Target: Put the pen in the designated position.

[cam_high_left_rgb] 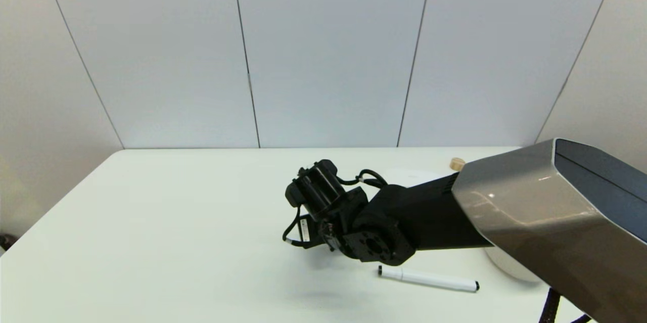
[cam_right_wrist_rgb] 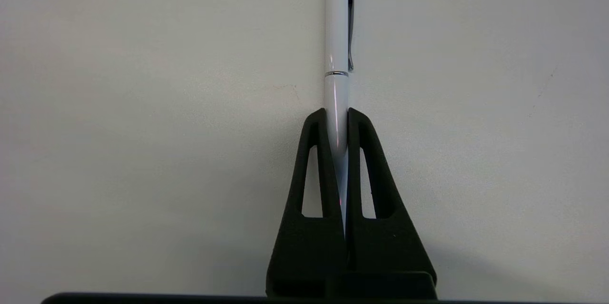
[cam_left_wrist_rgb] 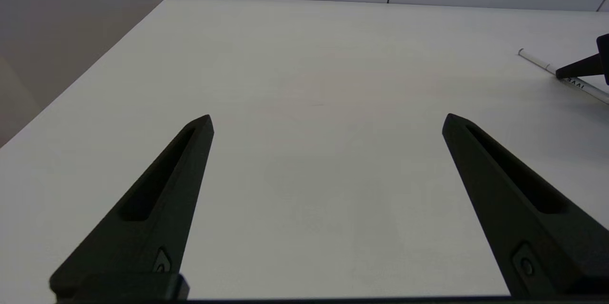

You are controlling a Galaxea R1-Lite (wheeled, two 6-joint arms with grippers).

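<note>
Table: white table (cam_high_left_rgb: 177, 222), grey wall behind.
Right claw (cam_right_wrist_rgb: 337, 116): mine, middle of the head view, squeezed tight on the pen (cam_right_wrist_rgb: 337, 33).
Pen: low over the table, between my fingers.
Points: straight out along my fingers, clip end far from me.
Left claw (cam_left_wrist_rgb: 328, 121): wide apart, holding nothing.
Marker (cam_high_left_rgb: 427, 279): lower right, not touched.
Done: I think the grab.
Left: carry it to its spot.

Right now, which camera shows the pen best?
Right wrist view: the pen runs lengthwise, clip visible, clamped in the shut right end effector. Left wrist view, past the open left end effector, catches only part of it at the edge. Head view: hidden by the right arm; only the thicker marker shows.
</note>
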